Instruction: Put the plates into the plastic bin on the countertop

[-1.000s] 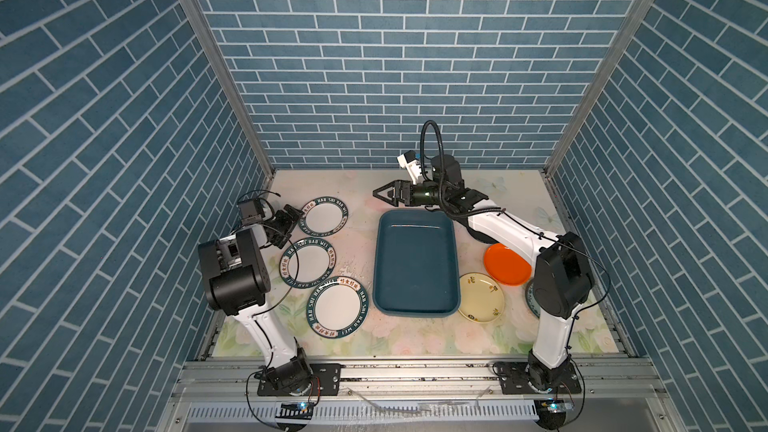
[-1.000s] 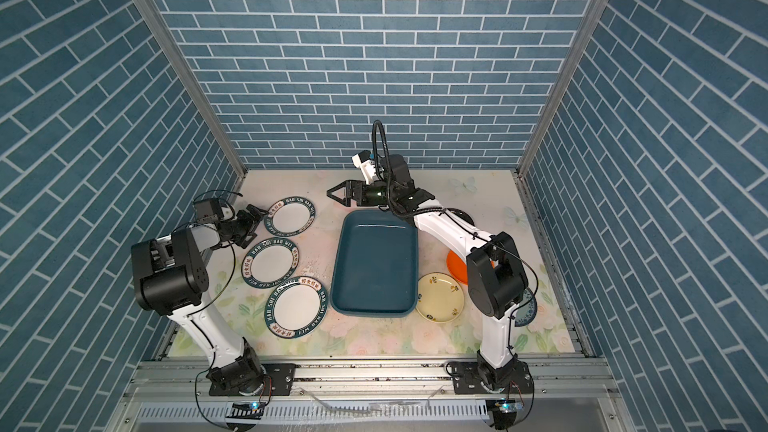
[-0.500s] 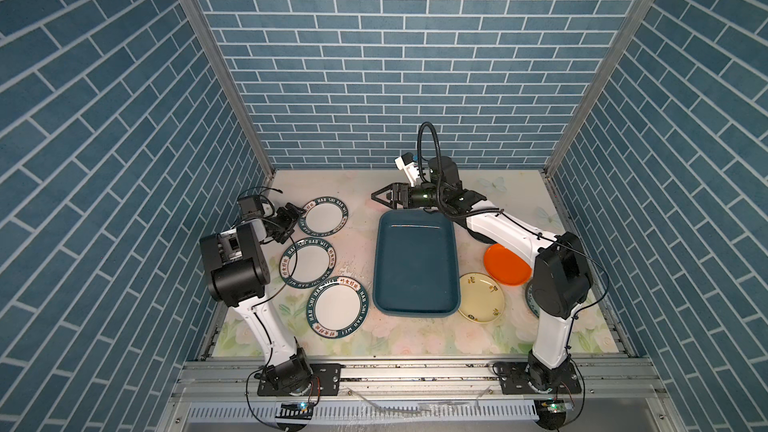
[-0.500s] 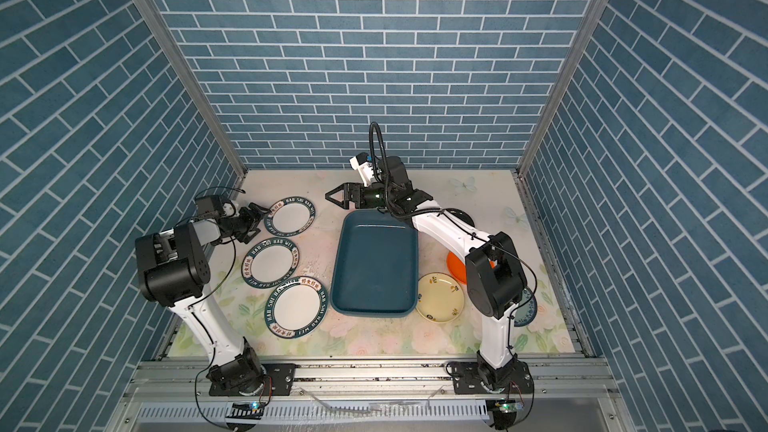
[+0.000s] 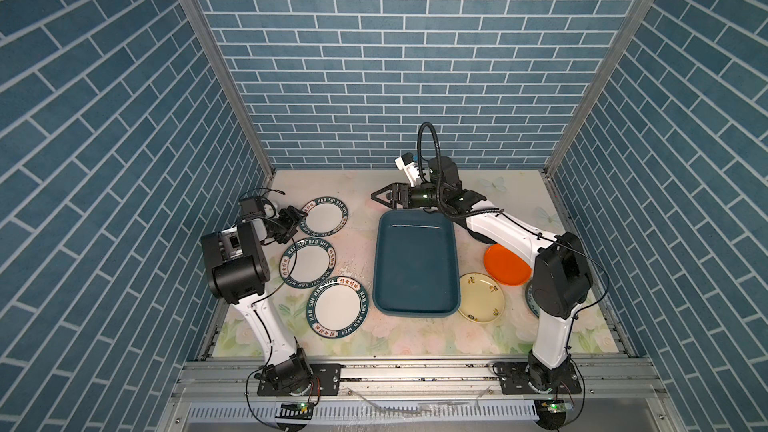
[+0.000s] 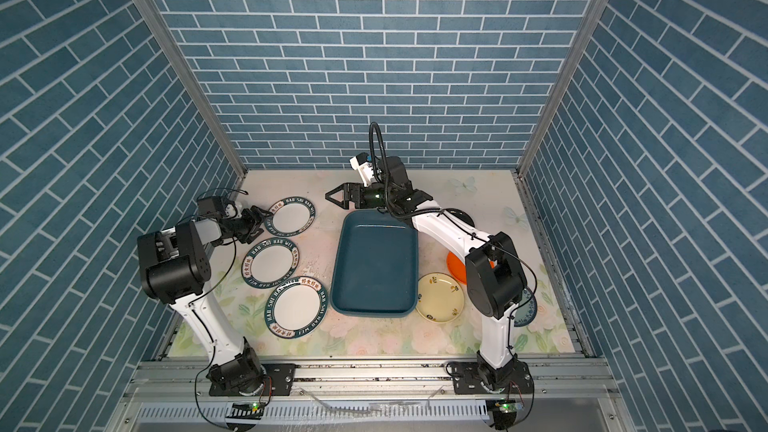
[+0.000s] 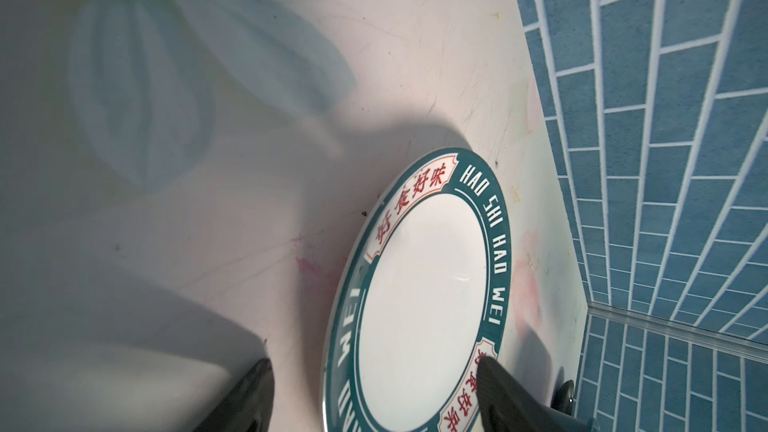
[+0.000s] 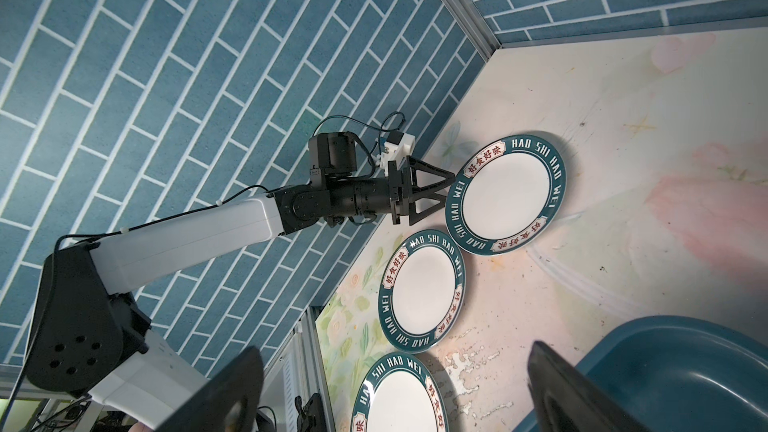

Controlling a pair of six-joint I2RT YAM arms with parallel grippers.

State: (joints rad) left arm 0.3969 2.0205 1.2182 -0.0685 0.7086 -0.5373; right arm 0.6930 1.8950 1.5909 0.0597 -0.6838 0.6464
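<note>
Pick step, nothing binned: the left fingers (image 7: 498, 396) stand spread astride the rim of the round white plate with dark-green lettered rim (image 5: 326, 218) near the table's (image 5: 519, 201) far-left corner, not pinching yet; next they must shut on it, lift and carry to the empty shallow dark-teal plastic bin (image 5: 415, 263) mid-table. The right fingers (image 8: 557, 388) hang wide apart, empty, over the bin's far end. The round black plate (image 6: 463, 214) and blue-patterned plate (image 6: 527, 307) sit mostly hidden under the right arm.

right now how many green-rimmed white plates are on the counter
3, left of the bin: far plate at the left gripper, middle plate, near plate. None seems hidden.
</note>
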